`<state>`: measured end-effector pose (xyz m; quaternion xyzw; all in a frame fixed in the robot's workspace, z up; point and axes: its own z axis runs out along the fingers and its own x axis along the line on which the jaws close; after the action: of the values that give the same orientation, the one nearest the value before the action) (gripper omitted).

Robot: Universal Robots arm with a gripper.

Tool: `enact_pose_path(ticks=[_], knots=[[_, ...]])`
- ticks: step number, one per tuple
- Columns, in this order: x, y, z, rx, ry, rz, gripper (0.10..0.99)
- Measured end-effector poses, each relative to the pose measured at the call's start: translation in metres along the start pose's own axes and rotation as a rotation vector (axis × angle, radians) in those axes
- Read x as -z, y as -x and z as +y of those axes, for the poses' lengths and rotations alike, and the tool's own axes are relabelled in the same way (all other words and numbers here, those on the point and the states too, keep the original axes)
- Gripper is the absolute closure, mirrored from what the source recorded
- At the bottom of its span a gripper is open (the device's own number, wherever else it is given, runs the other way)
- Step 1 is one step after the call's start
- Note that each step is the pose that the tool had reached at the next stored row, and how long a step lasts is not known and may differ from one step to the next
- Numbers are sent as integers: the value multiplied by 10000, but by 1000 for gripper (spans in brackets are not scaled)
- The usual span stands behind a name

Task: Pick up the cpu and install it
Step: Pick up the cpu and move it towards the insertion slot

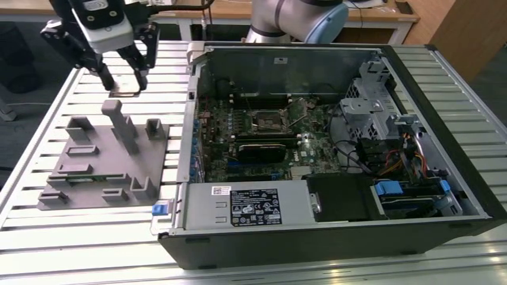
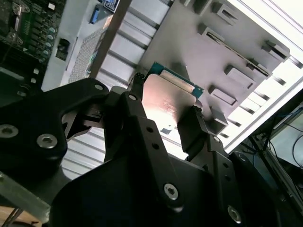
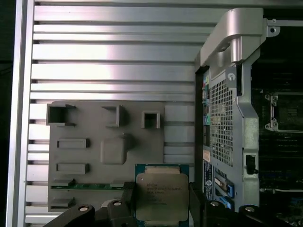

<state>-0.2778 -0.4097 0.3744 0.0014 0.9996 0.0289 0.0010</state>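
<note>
Clamping cpu (image 3: 161, 198) by opposite edges between jaws, keeping top face level, likely sparing underside; hovering over slatted table (image 1: 79, 249) beside grey fixture (image 1: 87, 172).

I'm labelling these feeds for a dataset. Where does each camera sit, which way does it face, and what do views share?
Exterior view: off the arm, raised, looking down on slatted table, grey fixture and open computer case; arm and pincer show.
First wrist view: near the wrist, facing straight down at the fixture; pincer fingers show.
Second wrist view: near the wrist, slanting past the pincer body.
Shared: the cpu gripped in the pincer.
</note>
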Motion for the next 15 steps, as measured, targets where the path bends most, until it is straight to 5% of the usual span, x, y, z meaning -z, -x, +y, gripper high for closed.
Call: enact_pose_path(ticks=[15], knots=[[-11, 716, 8, -2, -1, 4, 545]])
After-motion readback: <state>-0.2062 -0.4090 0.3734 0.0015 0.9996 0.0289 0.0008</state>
